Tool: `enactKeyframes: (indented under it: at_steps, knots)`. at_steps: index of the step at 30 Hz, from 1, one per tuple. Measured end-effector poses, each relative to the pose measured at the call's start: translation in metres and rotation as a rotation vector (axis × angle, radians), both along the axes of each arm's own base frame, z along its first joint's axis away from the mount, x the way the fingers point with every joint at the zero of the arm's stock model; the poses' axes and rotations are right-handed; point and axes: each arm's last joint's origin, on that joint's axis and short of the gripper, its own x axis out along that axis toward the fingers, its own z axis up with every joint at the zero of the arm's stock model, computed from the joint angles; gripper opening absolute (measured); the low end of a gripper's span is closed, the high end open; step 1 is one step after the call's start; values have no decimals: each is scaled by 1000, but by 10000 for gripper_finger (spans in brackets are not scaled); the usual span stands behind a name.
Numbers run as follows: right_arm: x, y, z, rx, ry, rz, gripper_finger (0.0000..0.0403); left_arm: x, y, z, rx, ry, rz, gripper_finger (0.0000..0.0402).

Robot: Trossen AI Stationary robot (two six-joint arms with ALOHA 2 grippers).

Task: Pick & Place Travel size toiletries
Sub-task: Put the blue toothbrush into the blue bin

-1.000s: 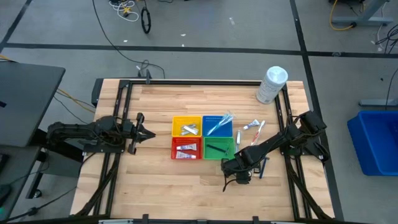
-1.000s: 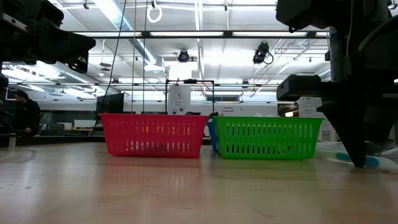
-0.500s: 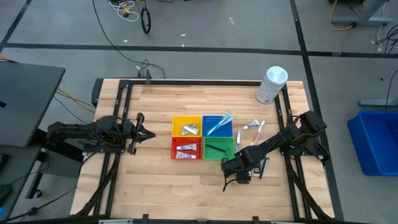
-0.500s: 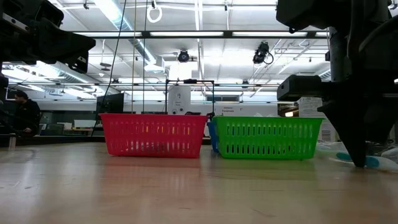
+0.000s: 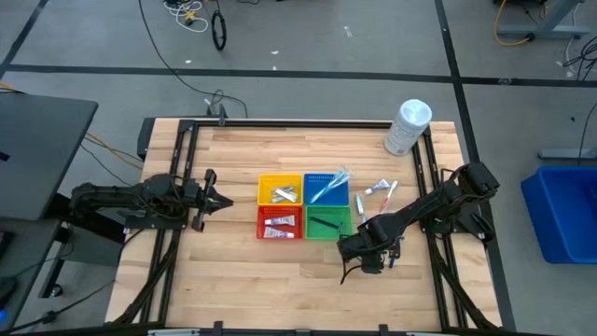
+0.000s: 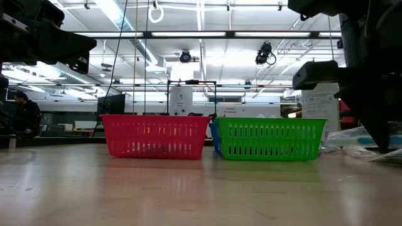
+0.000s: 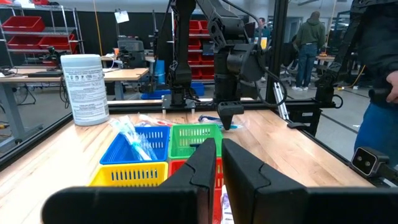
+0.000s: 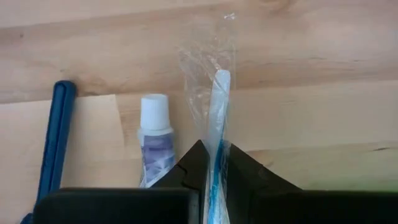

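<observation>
Right hand (image 8: 214, 163) pinching wrapped toothbrush (image 8: 217, 118), long axis running straight ahead of fingers; blue basket (image 5: 326, 189) lies upper left. Left hand (image 7: 214, 151) pressed together, farther, idle.

**Colours on the bench**

Four slatted baskets sit in a square: yellow basket (image 5: 280, 189) at 10 o'clock, blue basket (image 5: 326, 188) at 2, red basket (image 5: 280, 224) at 8, green basket (image 5: 328, 224) at 4. The bench (image 5: 233, 280) is pale wood with darker plank lines. The right hand (image 8: 214, 163) is black, pinching a pale blue toothbrush (image 8: 217, 106) in clear wrap. Beside it lie a white-capped tube (image 8: 154, 134) with purplish print and a dark blue razor (image 8: 55, 134). The container (image 5: 408, 126) is white.
</observation>
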Motion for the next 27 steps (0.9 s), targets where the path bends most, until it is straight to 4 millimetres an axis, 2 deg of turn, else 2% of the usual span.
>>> enactKeyframes:
  at_steps: [15, 27]
  knots:
    - [-7, -3, 20, 25, -38, -41, 39, 0, 0, 0, 0, 1, 0, 32]
    - [-21, -10, 46, 42, -69, -60, 39, 0, 0, 0, 0, 0, 0, 32]
